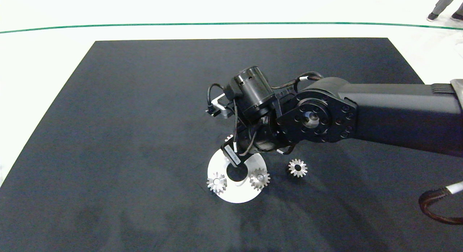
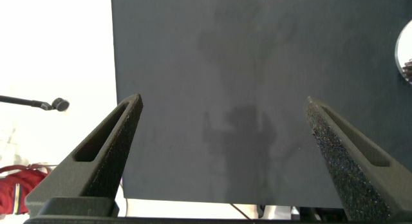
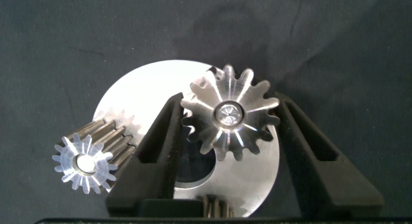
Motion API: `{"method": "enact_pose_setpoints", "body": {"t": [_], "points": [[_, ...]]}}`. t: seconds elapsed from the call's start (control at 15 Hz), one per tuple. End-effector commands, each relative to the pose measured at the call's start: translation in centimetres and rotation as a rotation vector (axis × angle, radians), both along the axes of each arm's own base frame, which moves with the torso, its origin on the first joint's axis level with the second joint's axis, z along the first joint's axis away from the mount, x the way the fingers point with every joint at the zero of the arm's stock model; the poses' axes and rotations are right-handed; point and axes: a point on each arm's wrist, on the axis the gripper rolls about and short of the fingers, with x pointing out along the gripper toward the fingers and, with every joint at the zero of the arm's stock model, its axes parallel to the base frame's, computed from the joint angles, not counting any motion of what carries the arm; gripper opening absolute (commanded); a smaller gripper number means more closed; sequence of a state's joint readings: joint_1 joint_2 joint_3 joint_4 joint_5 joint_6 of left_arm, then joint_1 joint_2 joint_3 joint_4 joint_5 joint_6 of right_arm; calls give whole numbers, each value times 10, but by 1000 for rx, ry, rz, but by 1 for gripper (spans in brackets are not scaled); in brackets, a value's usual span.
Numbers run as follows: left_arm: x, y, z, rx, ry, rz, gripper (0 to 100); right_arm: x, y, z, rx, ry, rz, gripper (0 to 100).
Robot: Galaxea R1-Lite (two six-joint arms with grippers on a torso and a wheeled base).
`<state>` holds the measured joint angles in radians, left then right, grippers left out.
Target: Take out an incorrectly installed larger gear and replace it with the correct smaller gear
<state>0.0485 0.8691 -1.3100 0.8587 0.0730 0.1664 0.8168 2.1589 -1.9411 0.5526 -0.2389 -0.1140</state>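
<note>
Larger gear (image 3: 228,114) is sitting on a pin at roughly the 12 o'clock edge of the white disc (image 1: 235,196), and from the head view you only catch a sliver of it poking out under the wrist. The disc lies on the black mat (image 1: 108,118), a bit toward the 6 o'clock side of the mat's middle.

The right gripper (image 3: 230,103) reaches in from 3 o'clock and hangs right over that gear. Its jaws are spread with the gear between them. Both fingers look to be up against the teeth, so it's clamping the gear.

Smaller gear (image 1: 297,167) is loose on the mat just off the disc's 3 o'clock side, lying flat, with its centre hole showing dark. Nothing is touching it.

Two more little gears are on the disc: one (image 1: 217,182) at about 8 o'clock, the other (image 1: 259,178) at about 4 o'clock. The disc's big centre hole (image 1: 237,173) sits between them.

The left gripper (image 2: 223,100) doesn't show in the head view. Its own camera has the jaws wide apart with only bare mat between them.

Somebody's legs (image 1: 443,6) are way off at the far 1 o'clock corner, past the mat.
</note>
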Motion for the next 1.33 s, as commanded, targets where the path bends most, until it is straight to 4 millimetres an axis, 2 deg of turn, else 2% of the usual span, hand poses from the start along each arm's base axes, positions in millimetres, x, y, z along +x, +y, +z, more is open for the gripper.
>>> {"method": "enact_pose_setpoints", "body": {"t": [0.07,0.4,0.73,1.13,1.33], "points": [[-1,0,0,1,4,1,100,-2,1,0,-4,1,3,47],[-1,0,0,11,5,-4,100,-6,-1,8,-1,-19,-4,37],[-1,0,0,11,4,-4,100,-18,1,19,15,-36,20,37],[-2,0,0,11,4,-4,100,-19,0,18,7,-32,20,37],[-2,0,0,12,4,-4,100,-23,-4,27,24,-48,20,37]]}}
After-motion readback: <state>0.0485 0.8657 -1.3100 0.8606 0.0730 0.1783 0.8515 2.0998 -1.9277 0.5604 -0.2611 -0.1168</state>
